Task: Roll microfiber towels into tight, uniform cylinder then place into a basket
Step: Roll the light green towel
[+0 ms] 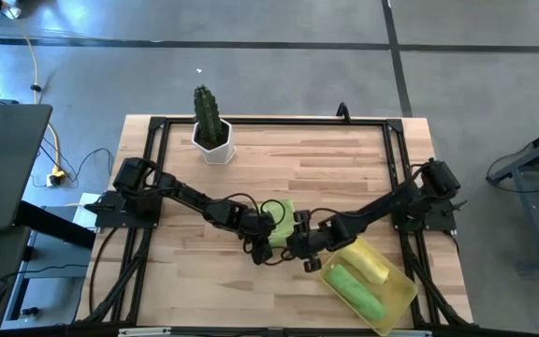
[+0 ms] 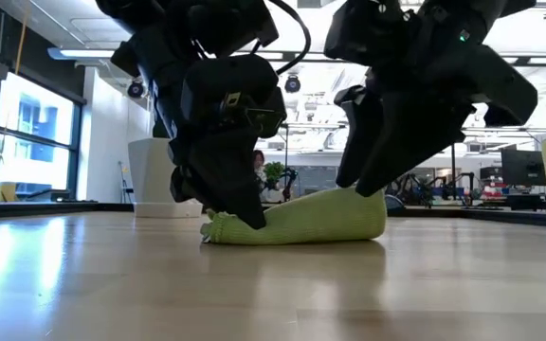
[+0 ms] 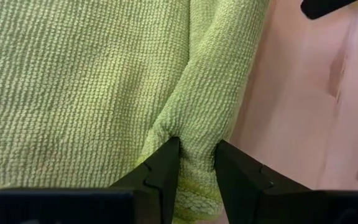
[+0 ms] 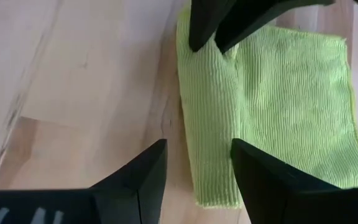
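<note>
Near the middle of the high view, slightly low, a lime green towel [image 1: 283,217] is lying on the wooden table [image 1: 344,168], one edge rolled into a thick fold. The left gripper [image 3: 196,163] is pinching that rolled edge between narrowly set fingers. The right gripper [image 4: 197,163] is hovering over the roll's other end, fingers partly open and gripping nothing. At lower right, the yellow basket [image 1: 401,298] is holding a rolled green towel [image 1: 354,288] beside a rolled yellow towel [image 1: 367,262].

A potted cactus [image 1: 209,117] stands near the wooden table's [image 1: 344,168] far edge.
</note>
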`<action>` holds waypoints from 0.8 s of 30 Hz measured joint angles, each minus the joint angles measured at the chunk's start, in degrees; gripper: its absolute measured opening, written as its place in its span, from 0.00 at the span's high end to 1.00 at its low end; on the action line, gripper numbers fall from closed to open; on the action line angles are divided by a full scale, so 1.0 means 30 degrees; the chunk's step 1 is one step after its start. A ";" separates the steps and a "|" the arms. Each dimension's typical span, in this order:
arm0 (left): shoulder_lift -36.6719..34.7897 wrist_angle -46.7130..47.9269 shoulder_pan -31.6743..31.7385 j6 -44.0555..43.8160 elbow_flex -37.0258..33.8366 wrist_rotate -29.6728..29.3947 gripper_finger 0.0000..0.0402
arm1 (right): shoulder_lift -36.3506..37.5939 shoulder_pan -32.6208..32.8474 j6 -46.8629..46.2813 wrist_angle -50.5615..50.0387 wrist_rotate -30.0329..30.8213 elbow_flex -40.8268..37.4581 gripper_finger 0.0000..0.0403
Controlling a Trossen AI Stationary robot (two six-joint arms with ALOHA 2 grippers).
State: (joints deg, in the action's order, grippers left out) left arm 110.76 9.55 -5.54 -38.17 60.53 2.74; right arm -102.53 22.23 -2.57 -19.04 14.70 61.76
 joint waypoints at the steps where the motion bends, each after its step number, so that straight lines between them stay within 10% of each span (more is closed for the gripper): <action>1: 0.0000 0.0132 0.0033 0.0007 0.0000 -0.0134 0.77 | -0.0027 -0.0071 0.0000 -0.0030 -0.0057 0.0000 0.57; 24: -0.0076 0.1633 0.2563 0.0961 0.0015 -0.1214 0.84 | -0.0062 -0.3332 0.3897 -0.0741 0.0436 0.0000 0.57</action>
State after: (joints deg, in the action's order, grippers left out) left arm 110.53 14.44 2.15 -35.29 60.58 -0.91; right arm -102.72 12.23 9.12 -21.27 16.01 61.76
